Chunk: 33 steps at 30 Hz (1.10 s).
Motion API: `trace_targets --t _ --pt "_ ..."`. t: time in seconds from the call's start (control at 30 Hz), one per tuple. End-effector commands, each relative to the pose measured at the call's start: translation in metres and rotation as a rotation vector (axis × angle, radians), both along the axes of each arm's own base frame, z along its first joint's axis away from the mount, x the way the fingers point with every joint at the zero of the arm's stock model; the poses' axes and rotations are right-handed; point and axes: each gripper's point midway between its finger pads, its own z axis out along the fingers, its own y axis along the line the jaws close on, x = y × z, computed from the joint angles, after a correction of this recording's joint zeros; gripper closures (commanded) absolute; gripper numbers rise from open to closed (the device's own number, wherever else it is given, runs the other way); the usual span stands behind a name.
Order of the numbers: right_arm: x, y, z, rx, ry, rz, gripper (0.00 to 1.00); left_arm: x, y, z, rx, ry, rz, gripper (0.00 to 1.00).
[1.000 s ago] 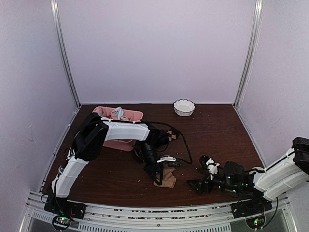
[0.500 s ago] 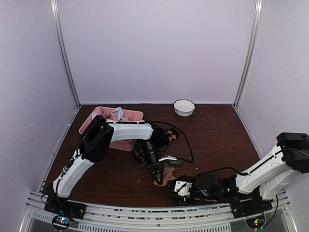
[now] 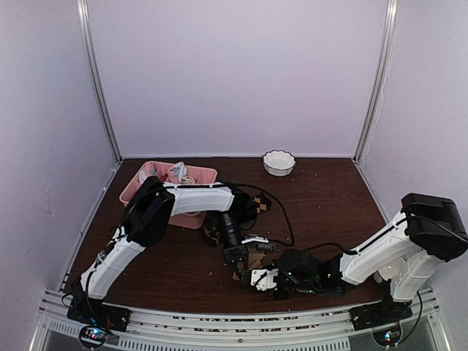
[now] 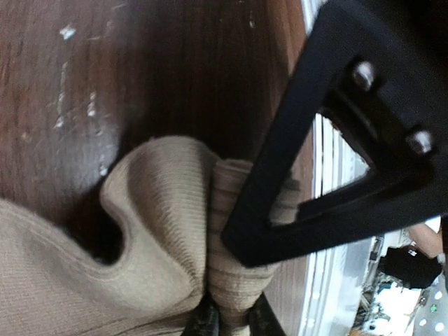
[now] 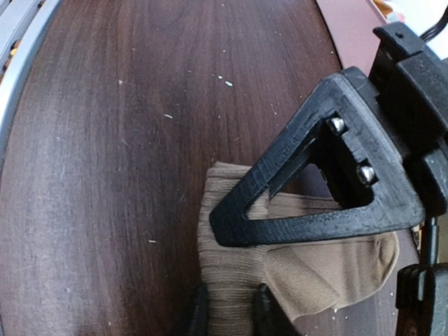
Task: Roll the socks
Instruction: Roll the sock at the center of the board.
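Observation:
The tan sock (image 3: 256,263) lies bunched on the dark wood table near its front middle. My left gripper (image 3: 235,263) comes down on it from behind and is shut on a ribbed fold (image 4: 234,294) of the tan sock (image 4: 147,210). My right gripper (image 3: 258,278) reaches in low from the right, its jaws shut on the ribbed cuff (image 5: 231,287). Each wrist view shows the other gripper's black triangular finger (image 4: 336,175) (image 5: 315,210) lying across the sock. The dark argyle sock (image 3: 257,205) lies farther back, mostly hidden behind the left arm.
A pink divided tray (image 3: 205,171) with small rolled bundles stands at the back left, partly under the left arm. A white bowl (image 3: 278,162) sits at the back middle. The metal rail of the table's front edge (image 3: 219,322) runs just below the grippers.
My right arm has swung left from the right side of the table to the tan sock, and its jaws have closed on the cuff. The left gripper has kept its hold in place.

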Motion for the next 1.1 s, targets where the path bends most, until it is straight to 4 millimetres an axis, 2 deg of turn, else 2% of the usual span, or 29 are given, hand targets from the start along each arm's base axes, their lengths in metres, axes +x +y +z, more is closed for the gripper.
trace_targets --t 0.0,0.1,0.17,0.23,0.43,0.57,0.67,0.87,1.07 --pt "-0.004 0.002 -0.007 -0.027 0.035 0.019 0.89 0.02 0.012 -0.052 0.078 -0.143 -0.054 0.8" --pt "-0.008 -0.004 -0.015 -0.034 0.09 -0.003 1.0 0.029 0.008 -0.047 0.052 -0.195 -0.036 0.65" --pt "-0.009 -0.009 -0.022 -0.033 0.143 -0.037 1.0 0.038 0.007 -0.038 0.017 -0.245 -0.007 0.62" --pt "-0.009 -0.016 -0.03 -0.026 0.223 -0.088 1.0 0.049 0.006 -0.019 -0.038 -0.306 0.015 0.61" --pt "-0.016 -0.025 -0.044 0.039 0.564 -0.202 1.0 0.064 0.013 0.014 -0.161 -0.483 0.029 0.58" --pt "-0.026 -0.031 -0.051 0.082 0.791 -0.256 1.0 0.062 0.014 0.039 -0.289 -0.563 0.029 0.58" --pt "-0.028 -0.037 -0.061 0.077 0.902 -0.313 1.0 0.05 0.015 0.051 -0.371 -0.569 -0.008 0.58" --pt "-0.027 -0.049 -0.084 0.057 1.063 -0.412 1.0 0.026 0.01 0.047 -0.411 -0.587 -0.126 0.59" --pt "-0.026 -0.063 -0.098 0.03 1.122 -0.48 1.0 0.023 0.007 0.025 -0.378 -0.639 -0.207 0.59"
